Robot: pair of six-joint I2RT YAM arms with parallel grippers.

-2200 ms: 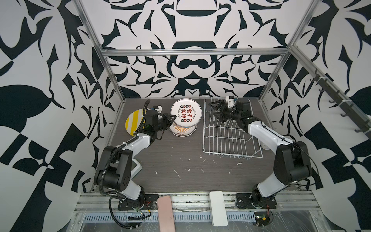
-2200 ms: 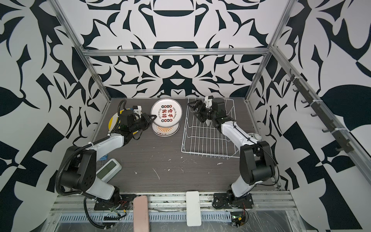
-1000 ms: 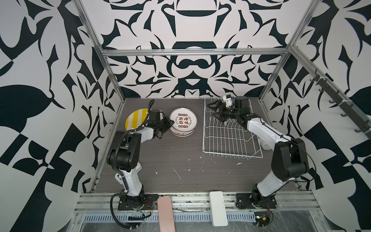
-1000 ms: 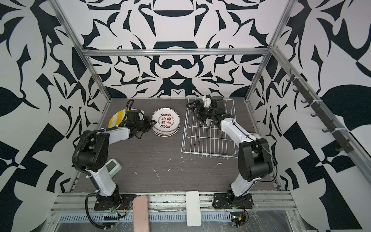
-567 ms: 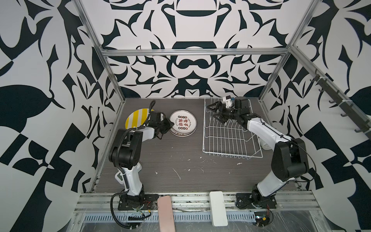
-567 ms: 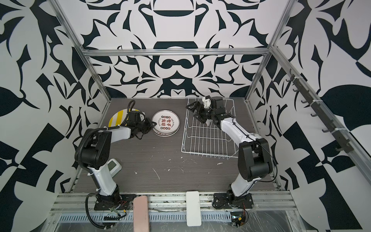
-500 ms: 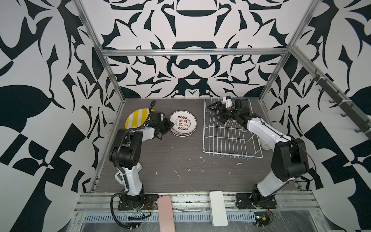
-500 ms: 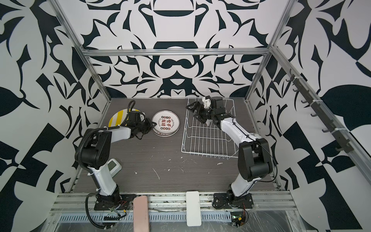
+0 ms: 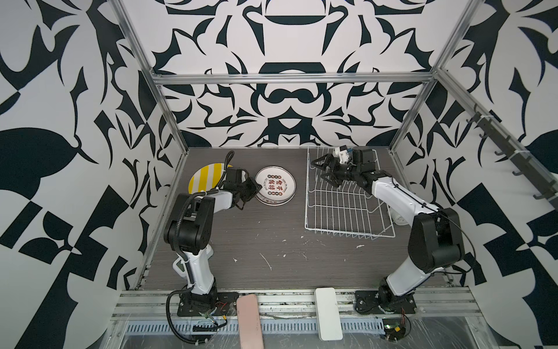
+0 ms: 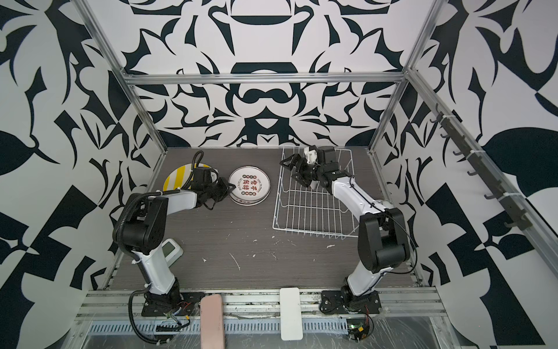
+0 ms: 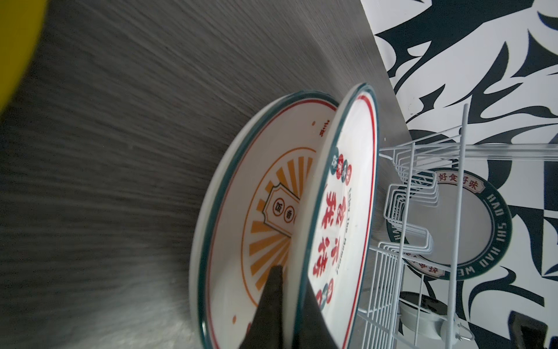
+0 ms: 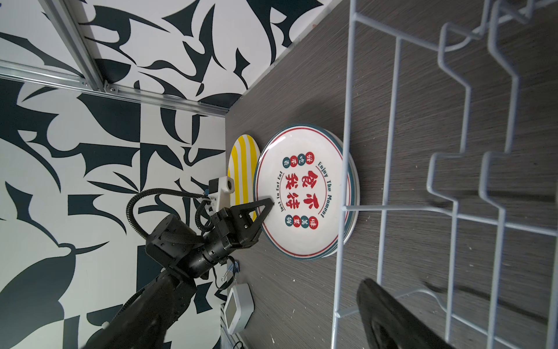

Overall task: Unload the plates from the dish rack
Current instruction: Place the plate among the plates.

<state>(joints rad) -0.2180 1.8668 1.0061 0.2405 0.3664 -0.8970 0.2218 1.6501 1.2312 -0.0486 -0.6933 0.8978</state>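
1. Two grippers: the left gripper is clamped on the rim of the top plate; the right gripper hangs over the rack's back corner nearest the stack, jaws spread wide
2. One rack, white wire, sits flat on the table
3. One striped plate lies flat on the left-arm side of the rack, beyond the stack
4. One stack of small plates lies just beside the rack on that same side. The top plate has red characters, and its gripped edge is lifted off the sunburst plate below. The right wrist view shows more rims under that, but I cannot count them
5. One green-rimmed plate stands upright behind the rack's tines in the left wrist view; I cannot find it in the top views
6. One white jar sits just beside the rack's right-arm side, near its front corner
7. One white device with a screen lies well apart from the rack, by the left arm's base
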